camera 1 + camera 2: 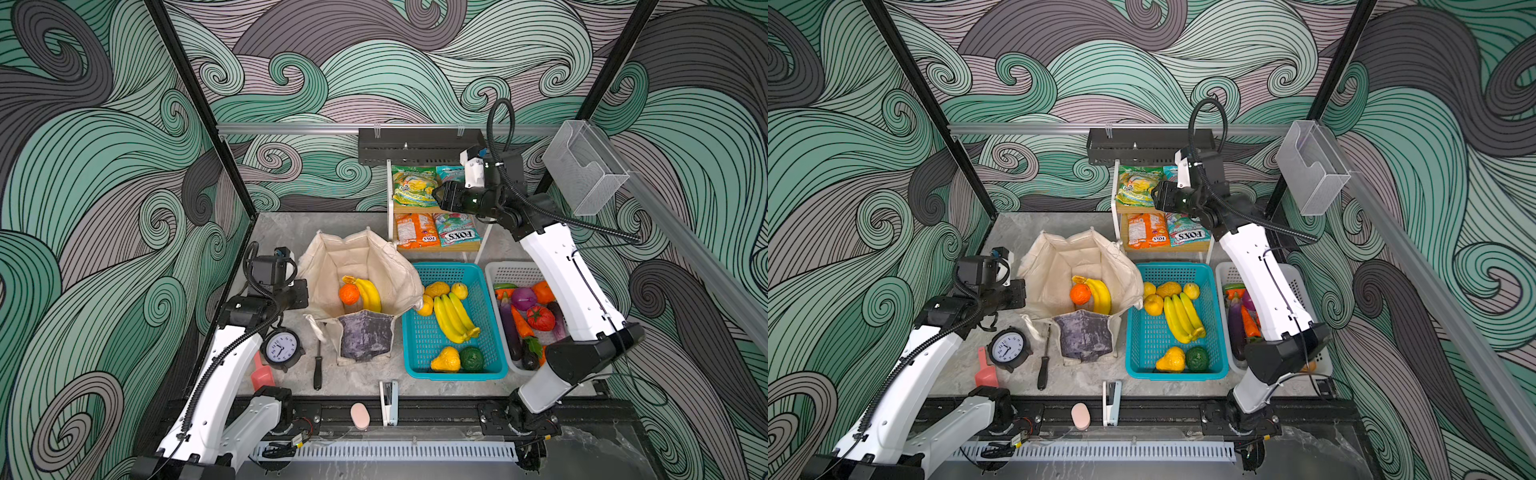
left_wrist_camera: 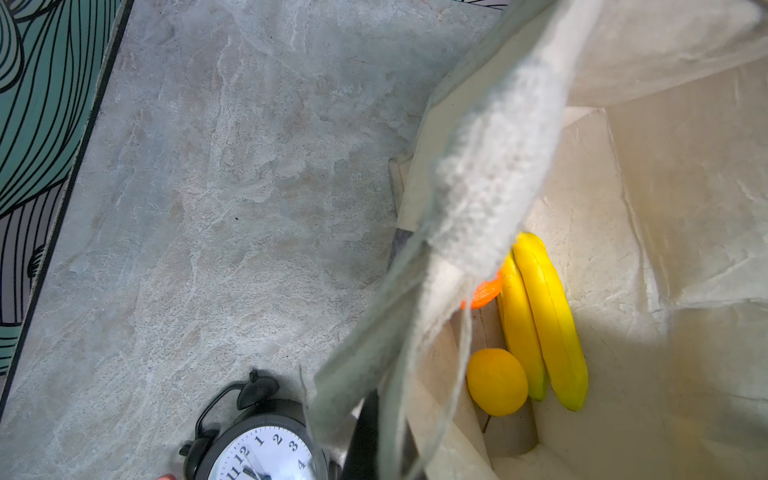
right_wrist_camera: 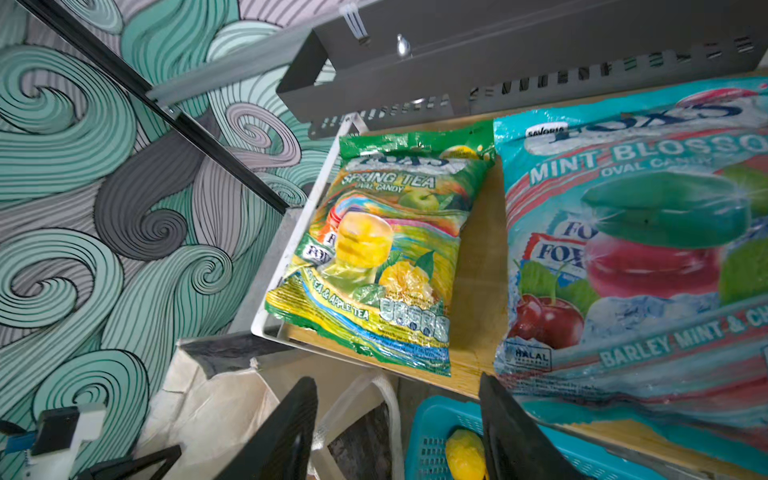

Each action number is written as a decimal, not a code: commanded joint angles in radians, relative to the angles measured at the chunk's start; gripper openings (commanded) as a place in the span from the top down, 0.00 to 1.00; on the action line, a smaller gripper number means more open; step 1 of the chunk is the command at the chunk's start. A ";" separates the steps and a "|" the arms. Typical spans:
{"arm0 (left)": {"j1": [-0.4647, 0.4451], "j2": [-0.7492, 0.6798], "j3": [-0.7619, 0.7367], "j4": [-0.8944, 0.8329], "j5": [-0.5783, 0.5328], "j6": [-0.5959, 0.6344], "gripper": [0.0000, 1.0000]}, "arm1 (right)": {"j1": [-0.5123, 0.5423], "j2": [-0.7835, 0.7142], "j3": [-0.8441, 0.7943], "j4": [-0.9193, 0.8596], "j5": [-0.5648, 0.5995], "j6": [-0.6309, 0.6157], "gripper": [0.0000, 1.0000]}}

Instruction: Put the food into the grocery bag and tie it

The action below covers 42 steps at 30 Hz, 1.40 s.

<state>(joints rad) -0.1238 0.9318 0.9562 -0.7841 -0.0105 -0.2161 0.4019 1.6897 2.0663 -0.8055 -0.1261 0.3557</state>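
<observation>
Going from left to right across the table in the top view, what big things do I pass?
You pass the clock, then the grocery bag, then the teal basket, then the white basket.

Teal candy packet [image 3: 631, 249] — "MINT BLOSSOM"

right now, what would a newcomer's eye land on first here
The open cream canvas tote in the middle stands out, with yellow bananas and an orange inside and its left rim pinched by the left gripper. To its right sits the teal basket with another banana bunch. At the back, the right gripper hangs open before the Spring Tea candy packet on the top shelf.
</observation>
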 commanded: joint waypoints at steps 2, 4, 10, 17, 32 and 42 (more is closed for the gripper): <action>0.011 -0.011 -0.004 0.004 0.004 0.004 1.00 | 0.016 0.063 0.077 -0.096 0.064 -0.037 0.43; 0.011 -0.011 -0.003 0.006 0.009 0.004 1.00 | 0.024 0.074 0.080 -0.100 0.076 -0.042 0.45; 0.013 -0.010 -0.005 0.007 0.013 0.005 1.00 | 0.023 0.115 0.095 -0.099 0.030 -0.041 0.45; 0.015 -0.013 -0.007 0.009 0.020 0.006 1.00 | 0.017 0.141 0.087 -0.052 -0.030 -0.012 0.50; 0.016 -0.016 -0.011 0.011 0.045 0.008 1.00 | 0.005 0.128 0.040 0.024 -0.075 0.000 0.91; 0.015 -0.006 -0.011 0.012 0.048 0.009 1.00 | 0.005 0.140 0.165 0.016 -0.163 -0.047 1.00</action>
<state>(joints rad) -0.1131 0.9318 0.9512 -0.7818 0.0204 -0.2157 0.4049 1.8278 2.1677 -0.8104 -0.2379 0.3347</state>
